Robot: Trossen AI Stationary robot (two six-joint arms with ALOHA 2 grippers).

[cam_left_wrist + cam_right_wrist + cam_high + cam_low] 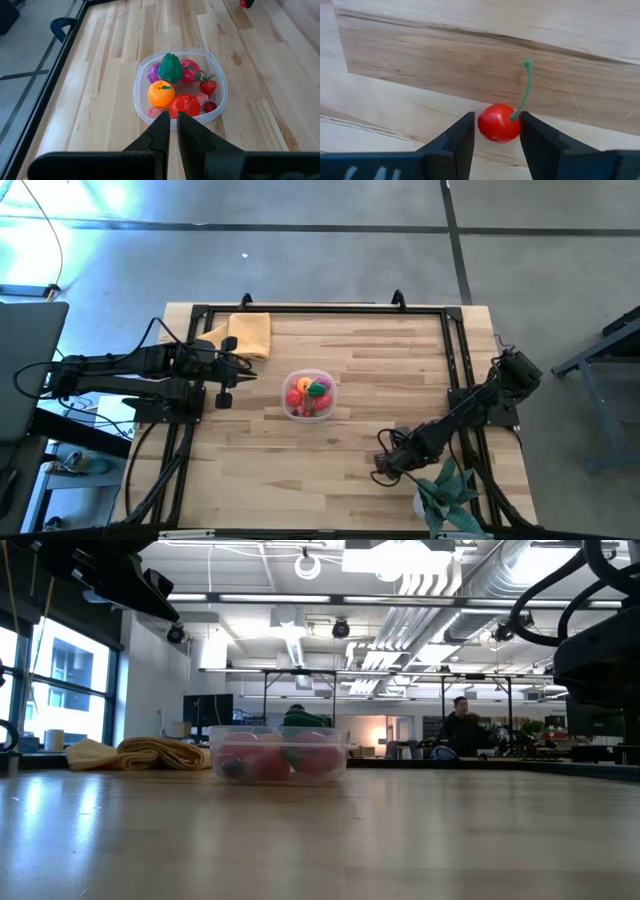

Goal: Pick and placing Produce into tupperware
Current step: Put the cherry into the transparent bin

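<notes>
The clear tupperware (308, 395) stands mid-table, holding produce: an orange (161, 94), a green piece (170, 67), a strawberry (207, 86) and red and purple ones. A red cherry (496, 122) with a green stem lies on the wood near the table's near right. My right gripper (497, 125) points down over it, open, one finger on each side. In the high view that gripper (383, 470) hides the cherry. My left gripper (173, 117) hangs shut above the table, left of the tub and touching nothing. My right gripper comes at the cherry from above, pointing down. One finger (535, 140) lies against the cherry's side by the stem (519, 116). The other finger (462, 137) stands a hair off the opposite side. The cherry rests on the table.
A folded yellow-orange cloth (250, 335) lies at the far left of the table. A spiky teal potted plant (445, 495) stands at the near right edge, close to my right arm. A black frame (330, 310) runs along the table's edges. Bare wood surrounds the tub.
</notes>
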